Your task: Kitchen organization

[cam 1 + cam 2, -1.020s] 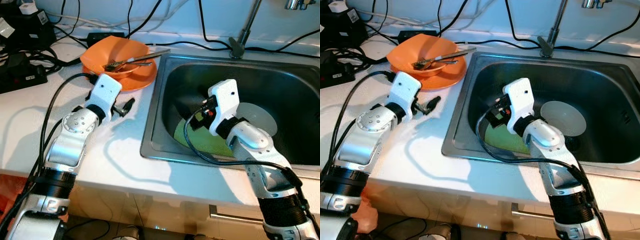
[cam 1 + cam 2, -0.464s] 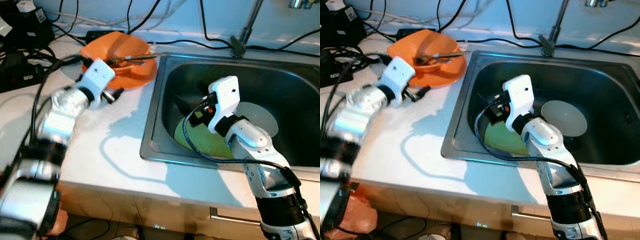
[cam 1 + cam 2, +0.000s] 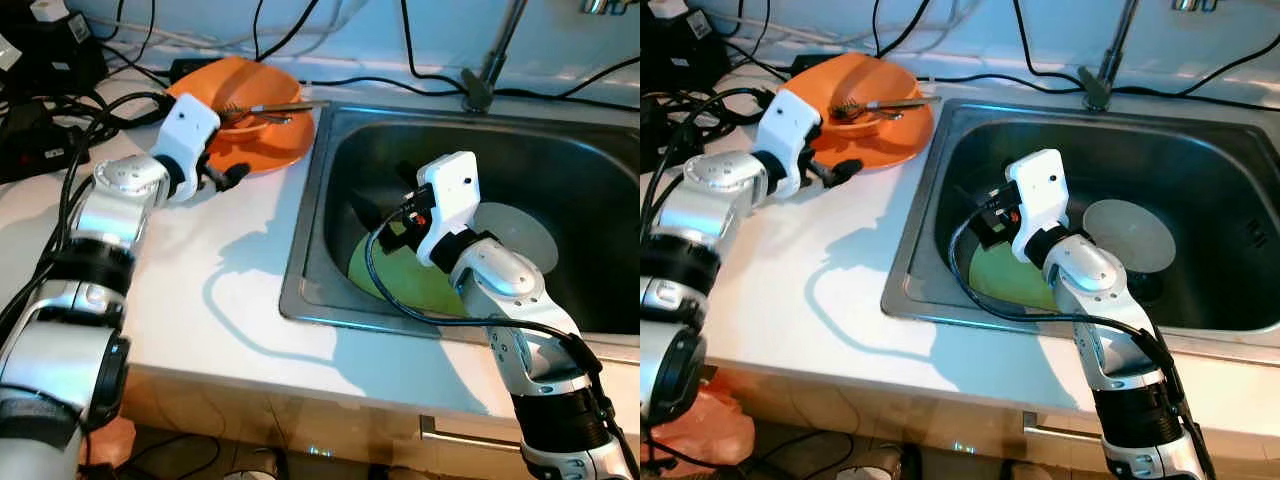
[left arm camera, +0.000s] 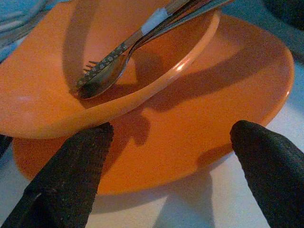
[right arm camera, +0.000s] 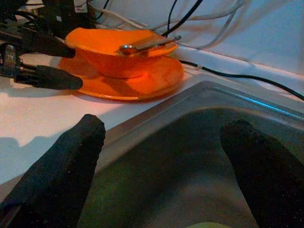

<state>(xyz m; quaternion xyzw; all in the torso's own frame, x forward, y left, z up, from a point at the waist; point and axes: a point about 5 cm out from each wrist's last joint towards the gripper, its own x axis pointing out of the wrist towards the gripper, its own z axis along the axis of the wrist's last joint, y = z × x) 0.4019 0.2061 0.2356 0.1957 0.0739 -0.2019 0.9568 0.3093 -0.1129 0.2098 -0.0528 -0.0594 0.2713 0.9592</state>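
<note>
An orange bowl (image 3: 240, 100) sits on an orange plate (image 3: 272, 152) on the white counter, left of the sink. A spoon and a fork (image 4: 121, 52) lie in the bowl, handles over its rim. My left gripper (image 3: 222, 178) is open at the plate's near edge, its fingers (image 4: 71, 166) either side of the rim and not touching it. My right gripper (image 3: 385, 205) hangs open above the steel sink (image 3: 300, 290), nothing between its fingers (image 5: 61, 161). Under it lies a green plate (image 3: 400, 282), with a white plate (image 3: 520, 235) beside it.
Black cables (image 3: 60, 120) and power boxes (image 3: 45, 150) crowd the counter's far left. The tap's stem (image 3: 480, 85) rises behind the sink, with more cables along the wall. Open white counter (image 3: 190, 290) lies between my left arm and the sink.
My left arm has swung back and left across the counter, bringing its open gripper up to the orange plate's edge. The right gripper has stayed above the sink, barely moving.
</note>
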